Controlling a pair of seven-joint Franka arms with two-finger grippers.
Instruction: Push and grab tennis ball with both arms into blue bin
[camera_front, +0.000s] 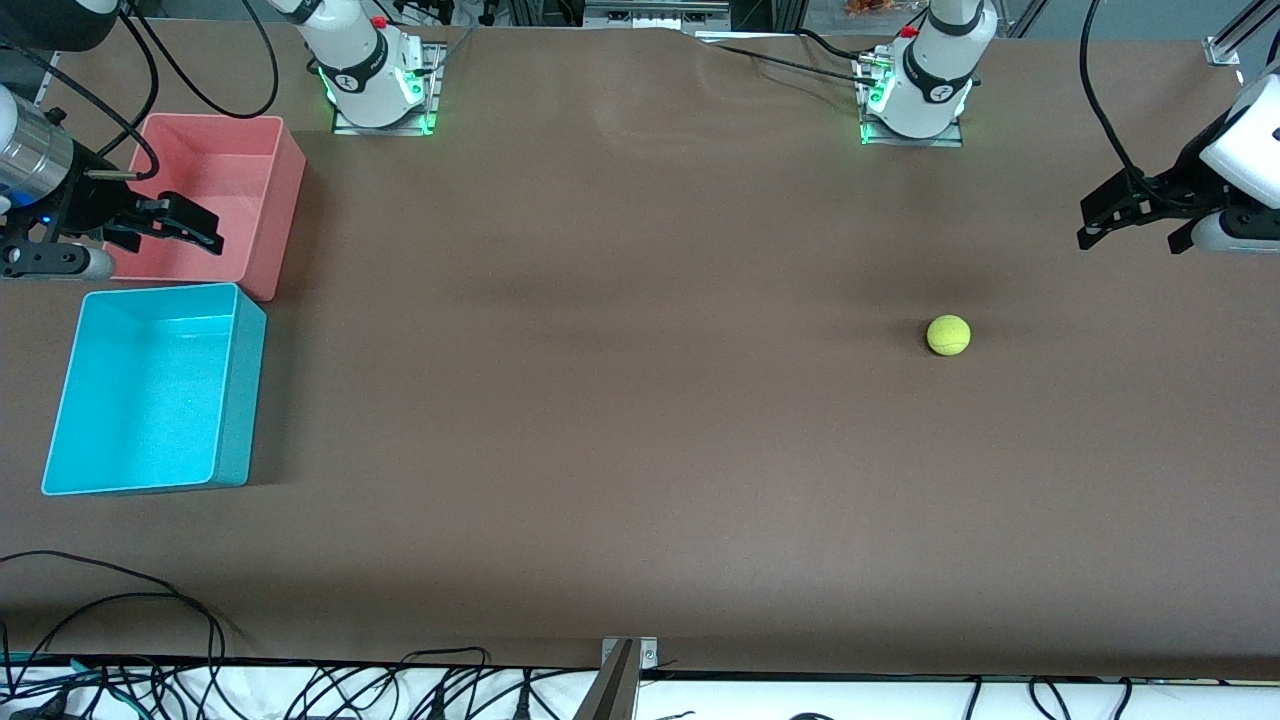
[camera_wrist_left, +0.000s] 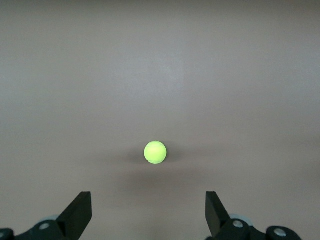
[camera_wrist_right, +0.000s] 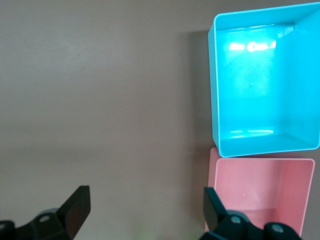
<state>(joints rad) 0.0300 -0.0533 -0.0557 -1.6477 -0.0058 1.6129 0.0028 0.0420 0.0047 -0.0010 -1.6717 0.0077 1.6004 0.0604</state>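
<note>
The tennis ball (camera_front: 948, 335), small and yellow-green, rests on the brown table toward the left arm's end; in the left wrist view the tennis ball (camera_wrist_left: 155, 152) lies well ahead of the jaws. My left gripper (camera_front: 1130, 238) (camera_wrist_left: 148, 212) hangs open over the table at that end, apart from the ball. The blue bin (camera_front: 240, 400) (camera_wrist_right: 255, 90) stands empty at the right arm's end. My right gripper (camera_front: 205, 232) (camera_wrist_right: 146, 210) is open and empty above the pink bin's edge.
A pink bin (camera_front: 285, 210) (camera_wrist_right: 260, 190) stands against the blue bin, farther from the front camera. Both arm bases (camera_front: 375, 90) (camera_front: 915, 100) are bolted along the table's back edge. Black cables (camera_front: 150, 620) and a metal bracket (camera_front: 630, 655) lie at the front edge.
</note>
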